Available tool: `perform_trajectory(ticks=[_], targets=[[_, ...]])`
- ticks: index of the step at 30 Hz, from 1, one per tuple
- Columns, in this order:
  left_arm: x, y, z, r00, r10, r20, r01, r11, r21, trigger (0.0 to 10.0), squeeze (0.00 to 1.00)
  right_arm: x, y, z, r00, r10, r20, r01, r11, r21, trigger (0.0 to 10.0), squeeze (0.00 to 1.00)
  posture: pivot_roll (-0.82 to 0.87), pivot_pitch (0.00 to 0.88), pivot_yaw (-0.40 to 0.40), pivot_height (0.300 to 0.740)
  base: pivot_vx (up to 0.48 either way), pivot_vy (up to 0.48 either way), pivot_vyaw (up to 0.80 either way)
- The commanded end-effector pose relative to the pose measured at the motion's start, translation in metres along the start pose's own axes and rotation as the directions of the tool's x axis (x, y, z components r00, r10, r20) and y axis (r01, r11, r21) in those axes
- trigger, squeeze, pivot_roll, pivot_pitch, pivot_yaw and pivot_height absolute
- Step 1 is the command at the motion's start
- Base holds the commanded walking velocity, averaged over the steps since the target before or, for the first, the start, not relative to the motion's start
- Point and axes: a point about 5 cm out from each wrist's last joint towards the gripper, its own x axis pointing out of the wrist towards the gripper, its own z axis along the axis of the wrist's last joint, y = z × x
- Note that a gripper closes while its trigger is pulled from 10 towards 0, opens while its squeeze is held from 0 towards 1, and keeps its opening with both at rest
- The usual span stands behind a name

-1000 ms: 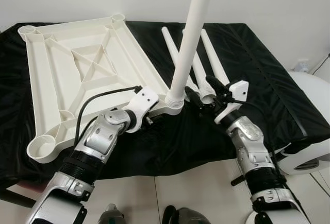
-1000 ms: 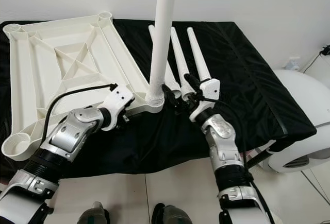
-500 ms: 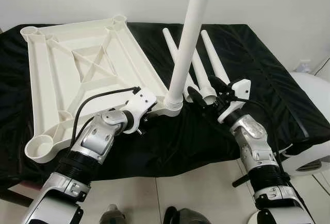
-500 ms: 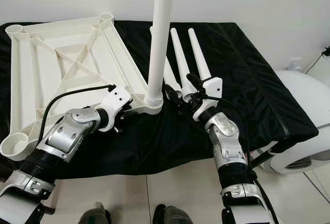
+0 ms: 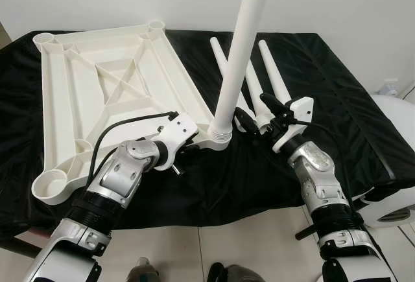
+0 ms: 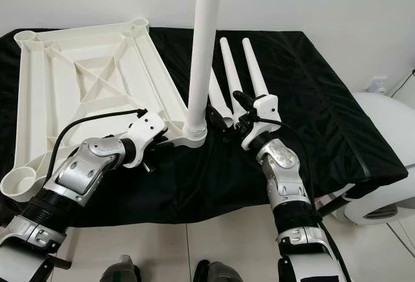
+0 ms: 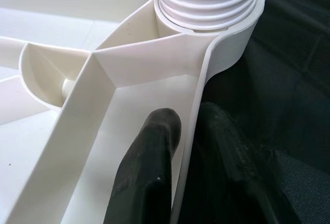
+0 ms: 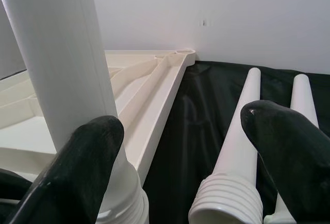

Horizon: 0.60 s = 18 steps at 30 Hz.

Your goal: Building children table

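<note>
Lying upside down on the black-draped table's left half, the white ribbed plastic tabletop (image 5: 110, 94), probably light and stiff, is pinched at its near-corner rim wall by the left gripper (image 7: 178, 147), its best hold, while the right gripper (image 6: 228, 115), fingers spread, hovers to the right of the white tapered plastic leg (image 5: 241, 48) standing in the corner socket.

the upright leg (image 5: 243, 48) runs off the top edge, its upper end cut off. the nearest lying leg (image 5: 222, 68) is half hidden behind it. feet (image 6: 211, 272) cropped below.
</note>
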Motion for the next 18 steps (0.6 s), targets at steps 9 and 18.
perform_trajectory(ticks=[9,18], targets=[[0.0,-0.004,0.004,1.0,-0.003,0.014,0.002,0.998,0.057,10.0,0.0,0.001,0.012,-0.014,0.98,0.17,-0.099,-0.169,0.985,0.017,10.0,0.0,0.04,0.0,-0.07,0.74,0.0,0.0,0.0],[-0.001,-0.004,0.003,1.0,0.003,0.013,-0.004,0.998,0.058,10.0,0.0,-0.009,-0.006,-0.015,0.991,0.075,-0.109,-0.075,0.997,0.008,10.0,0.0,0.04,0.0,-0.067,0.74,0.0,0.0,0.0]])
